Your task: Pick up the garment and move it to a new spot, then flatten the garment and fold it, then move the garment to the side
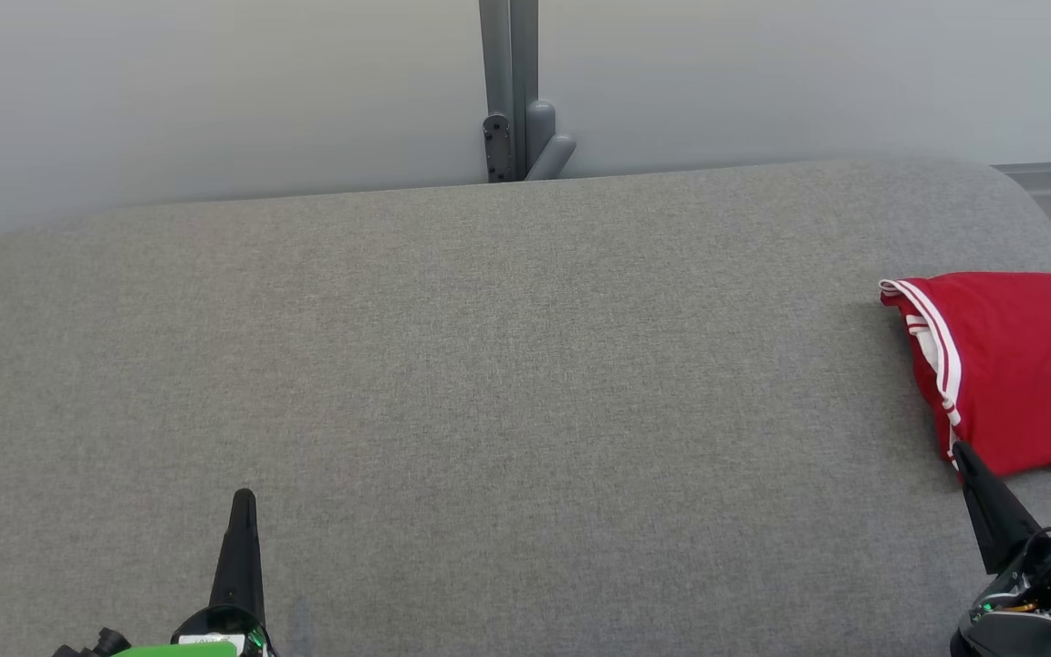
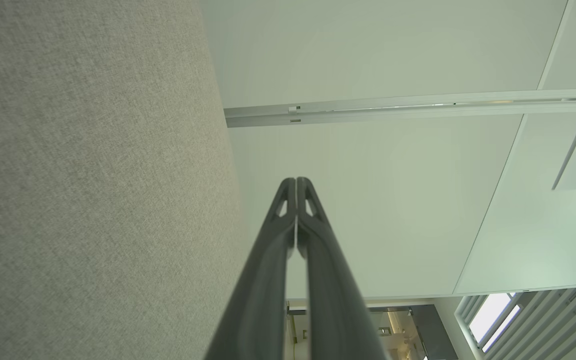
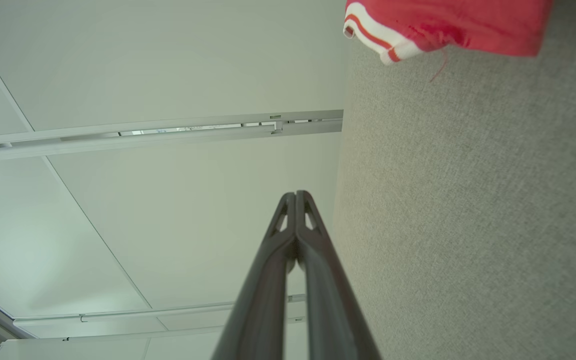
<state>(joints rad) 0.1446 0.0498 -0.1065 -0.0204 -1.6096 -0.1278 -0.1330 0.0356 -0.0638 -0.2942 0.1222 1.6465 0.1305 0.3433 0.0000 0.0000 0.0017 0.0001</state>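
Risk centres on the right gripper (image 1: 963, 454), whose two dark fingers are pressed together into a single point with nothing between them. The red garment (image 1: 1009, 365), trimmed in white stripes, lies in a compact, seemingly folded bundle just ahead of that tip and to its outer side, on the grey padded surface (image 1: 507, 365). From the head view the tip overlaps the near hem, and I cannot tell whether it touches, though the right wrist view shows bare padding between fingertips and cloth. A push forward or a swing outward from here could catch the closed point on the hem, or on the loose thread (image 3: 438, 70) hanging from the trim, and drag the bundle open. If a fresh pick is meant, the jaws would need to part first; going in closed would only shove the cloth along. The garment runs past the picture's edge, so how near it lies to the surface's end is unknown, and a shove that way might tip it off. The left gripper (image 1: 244, 500), likewise closed and empty, hovers well apart from the garment, across open padding.
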